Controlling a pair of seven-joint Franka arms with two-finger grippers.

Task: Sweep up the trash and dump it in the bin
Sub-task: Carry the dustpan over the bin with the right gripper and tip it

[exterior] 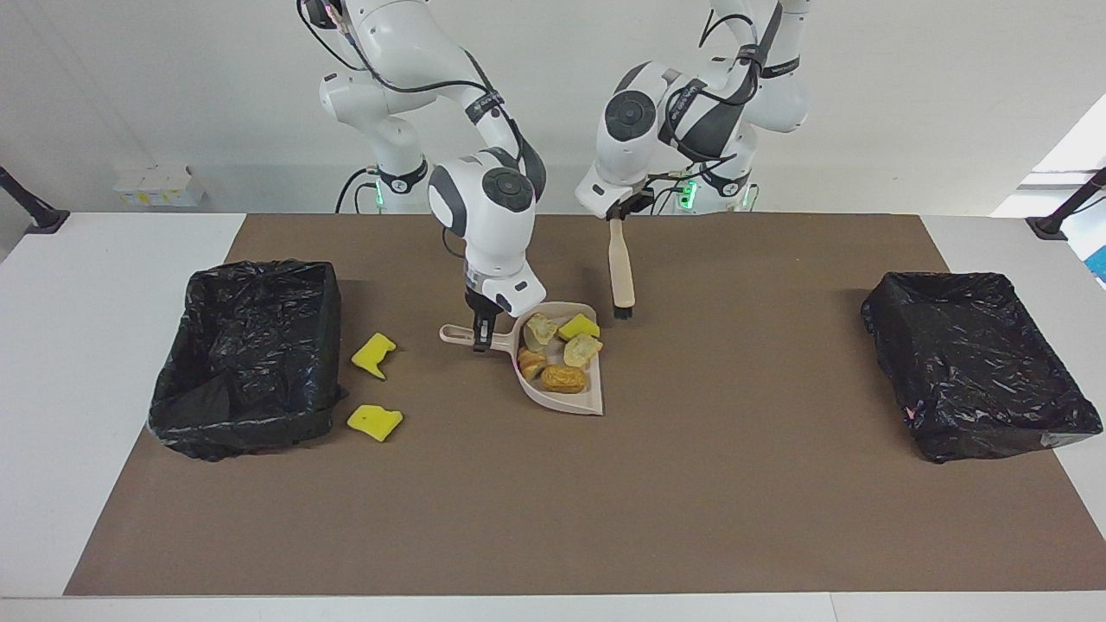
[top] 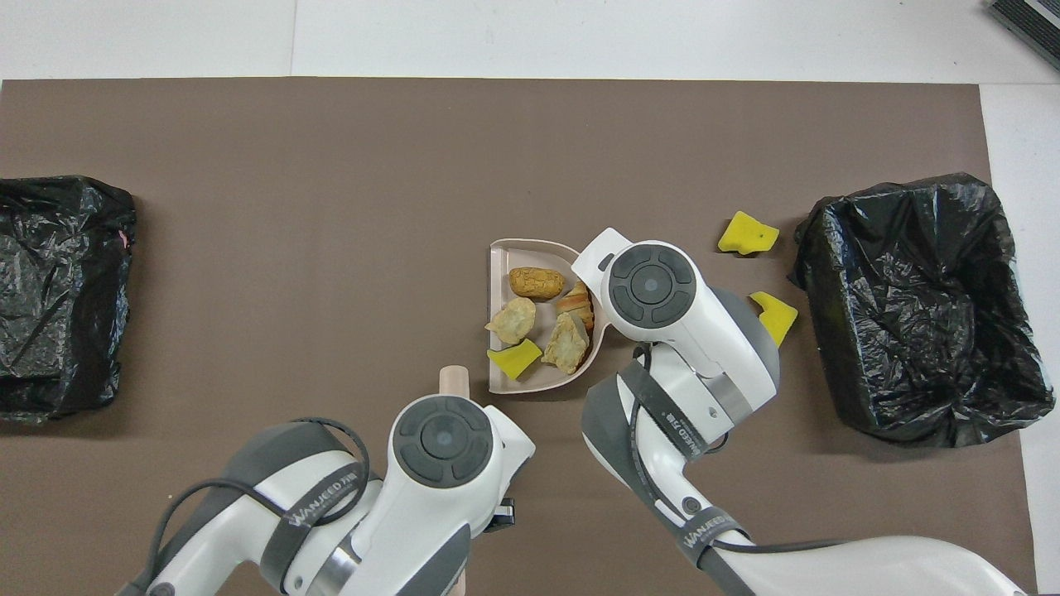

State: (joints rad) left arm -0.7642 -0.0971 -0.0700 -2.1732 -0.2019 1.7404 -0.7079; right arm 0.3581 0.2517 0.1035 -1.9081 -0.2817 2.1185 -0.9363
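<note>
Both arms were glossy white, built of rounded shells with dark grey bands at the joints. Each wrist carried a dark grey disc cap ringed with curved pads. Black straps wrapped the forearms, printed with white lettering that read like "WANJEED". Thin black cables ran loose along the links, looped away from the shells and were tied down under the straps. Black collars with green lights sat low on the arms near their bases. The left gripper [exterior: 617, 211] was small and black below a white flange; the right gripper [exterior: 481, 333] had slim black fingers.
</note>
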